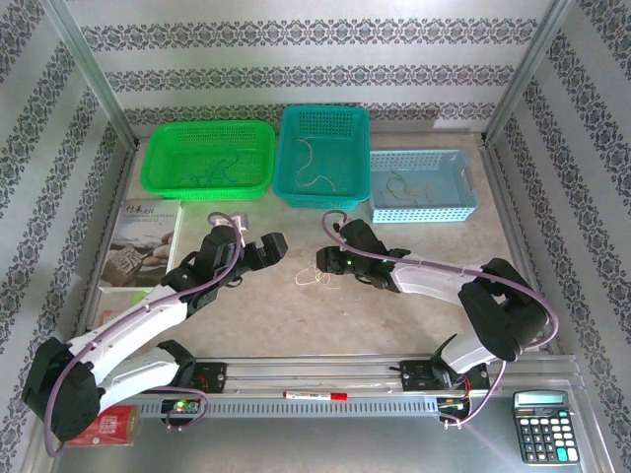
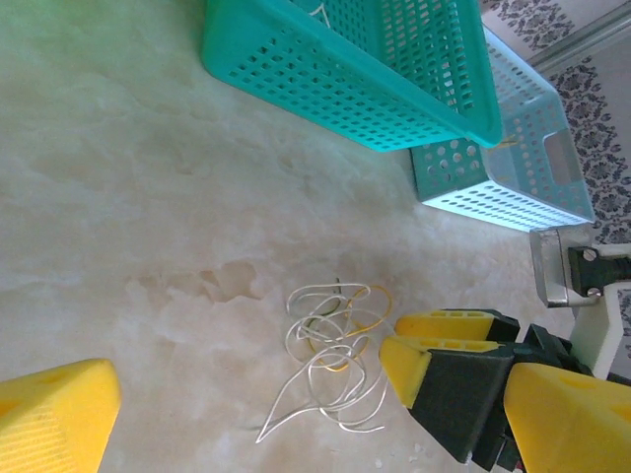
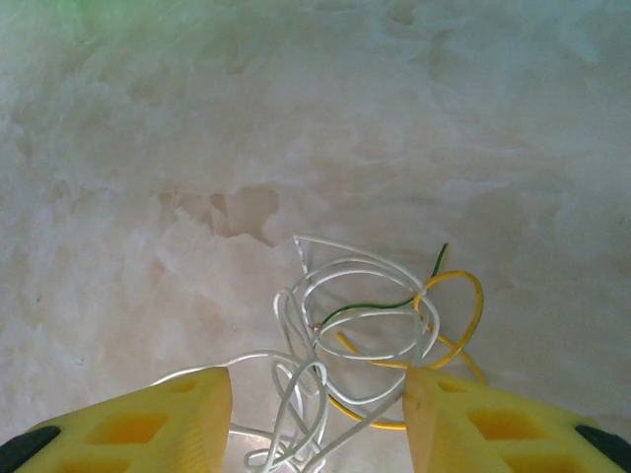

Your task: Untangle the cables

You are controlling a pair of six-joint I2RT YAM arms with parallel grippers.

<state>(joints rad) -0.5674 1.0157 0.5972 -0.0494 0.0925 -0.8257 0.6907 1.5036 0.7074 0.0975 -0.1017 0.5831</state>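
The right gripper (image 3: 315, 392) has its yellow jaws apart, straddling the near edge of the cables (image 3: 340, 320) without clamping on anything. This is a small loose knot of thread-thin wires: several whitish loops, one yellow strand and one dark green strand crossing through them. One white loop runs under the left finger's tip and the yellow strand curves just beside the right finger.

The left gripper (image 1: 275, 246) hangs near the tangle on the other side. Its jaws are also spread wide and hold nothing.

The bundle lies flat on the pale marbled worktop (image 1: 394, 315), between the two grippers and well short of the baskets.

These wires look almost weightless, soft and springy. They are likely to slide or lift as one clump, so pinching the middle would probably drag everything along. The better holds seem to be the outlying parts: the yellow arc on the right side, or the long white tail trailing toward the near edge. The other arm would then pin the remaining loops.

Beyond the tangle stand a bright green mesh basket (image 1: 158, 168), a teal mesh basket (image 1: 289, 189) and a light blue mesh basket (image 1: 463, 213). Each has a thin wire lying inside.
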